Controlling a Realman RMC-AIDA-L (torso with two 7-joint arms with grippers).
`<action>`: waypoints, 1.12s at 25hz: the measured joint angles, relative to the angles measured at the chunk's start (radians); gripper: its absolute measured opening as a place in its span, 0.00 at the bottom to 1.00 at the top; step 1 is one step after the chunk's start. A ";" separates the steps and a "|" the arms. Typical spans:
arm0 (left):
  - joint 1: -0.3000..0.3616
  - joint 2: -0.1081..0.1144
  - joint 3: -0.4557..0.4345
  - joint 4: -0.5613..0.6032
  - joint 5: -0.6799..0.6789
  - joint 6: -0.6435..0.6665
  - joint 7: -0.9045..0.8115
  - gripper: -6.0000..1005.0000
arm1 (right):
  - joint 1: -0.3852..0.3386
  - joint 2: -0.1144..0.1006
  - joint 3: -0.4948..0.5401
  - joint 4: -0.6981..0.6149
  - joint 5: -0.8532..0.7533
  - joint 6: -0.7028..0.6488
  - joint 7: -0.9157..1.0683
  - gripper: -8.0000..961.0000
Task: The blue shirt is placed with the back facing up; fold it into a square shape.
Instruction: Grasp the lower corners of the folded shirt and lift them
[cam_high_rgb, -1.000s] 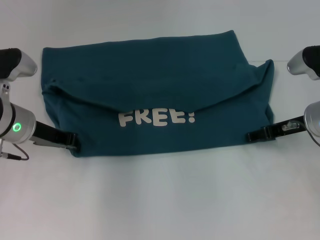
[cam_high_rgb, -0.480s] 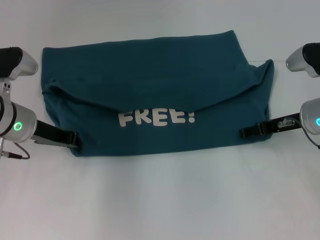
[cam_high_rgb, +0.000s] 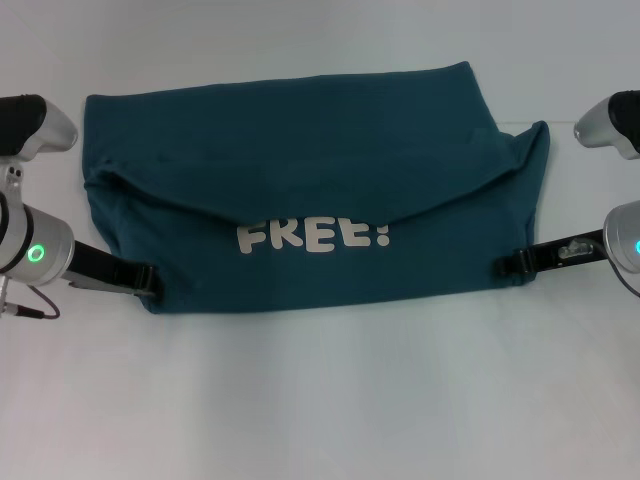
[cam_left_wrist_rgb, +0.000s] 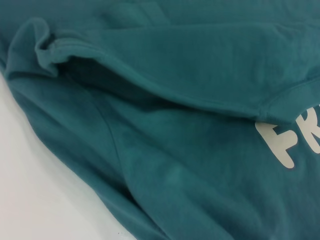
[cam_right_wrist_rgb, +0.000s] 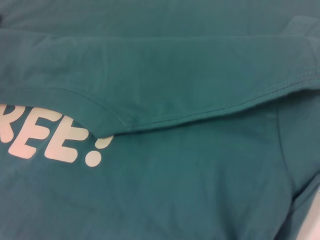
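The blue shirt (cam_high_rgb: 300, 180) lies spread on the white table, folded into a wide band with its upper layer turned down over white "FREE!" lettering (cam_high_rgb: 312, 236). My left gripper (cam_high_rgb: 145, 282) sits low at the shirt's near left corner, touching the fabric edge. At the near right edge my right gripper (cam_high_rgb: 510, 264) also meets the cloth. The left wrist view is filled with teal fabric (cam_left_wrist_rgb: 165, 165) and a folded hem. In the right wrist view the fold (cam_right_wrist_rgb: 165, 100) crosses above the lettering (cam_right_wrist_rgb: 55, 142).
The white table (cam_high_rgb: 320, 400) stretches bare in front of the shirt. Both forearms flank the cloth, the left arm (cam_high_rgb: 30, 250) at the left border and the right arm (cam_high_rgb: 625, 240) at the right border.
My right gripper slid inward over the shirt's right edge, then drew back outward to about where it began, slightly farther from me. The left gripper and the shirt stayed put.
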 joint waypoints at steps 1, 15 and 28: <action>0.000 0.000 0.000 0.000 0.000 0.000 0.000 0.09 | -0.001 0.000 0.003 0.000 0.000 0.000 -0.001 0.60; 0.004 0.013 -0.009 0.006 -0.002 0.072 0.016 0.09 | -0.011 0.000 0.050 -0.068 0.002 -0.122 -0.079 0.09; 0.059 0.059 -0.012 0.122 0.008 0.516 0.079 0.09 | -0.059 -0.007 0.049 -0.306 -0.111 -0.586 -0.171 0.07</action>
